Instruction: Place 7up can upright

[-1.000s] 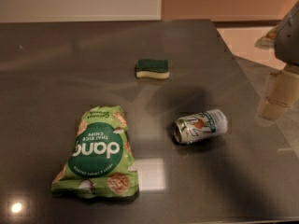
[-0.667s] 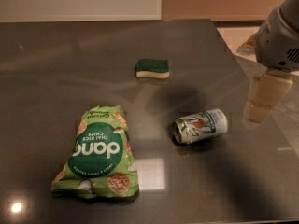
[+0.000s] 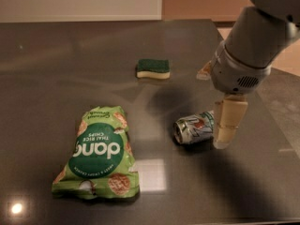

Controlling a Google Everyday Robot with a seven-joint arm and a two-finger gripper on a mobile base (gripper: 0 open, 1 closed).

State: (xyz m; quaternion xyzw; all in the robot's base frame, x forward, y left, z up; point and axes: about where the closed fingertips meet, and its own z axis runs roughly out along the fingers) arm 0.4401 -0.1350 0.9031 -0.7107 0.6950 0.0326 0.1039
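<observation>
The 7up can (image 3: pixel 193 128) lies on its side on the dark table (image 3: pixel 70 60), right of centre, with a shiny metal end facing left and front. My gripper (image 3: pixel 225 137) hangs from the grey arm (image 3: pixel 246 50) that comes in from the upper right. It stands at the can's right end, covers that end in the camera view, and is still well above the table top. I cannot tell whether it touches the can.
A large green chips bag (image 3: pixel 97 153) lies flat at the front left. A green-and-yellow sponge (image 3: pixel 153 68) sits behind the can. One finger of the gripper shows beside the arm. The table's right edge (image 3: pixel 262 107) runs close behind the gripper.
The arm has swung in from the right edge of the view toward the left and down, and the gripper now stands at the can's right end. The can, bag and sponge have not moved.
</observation>
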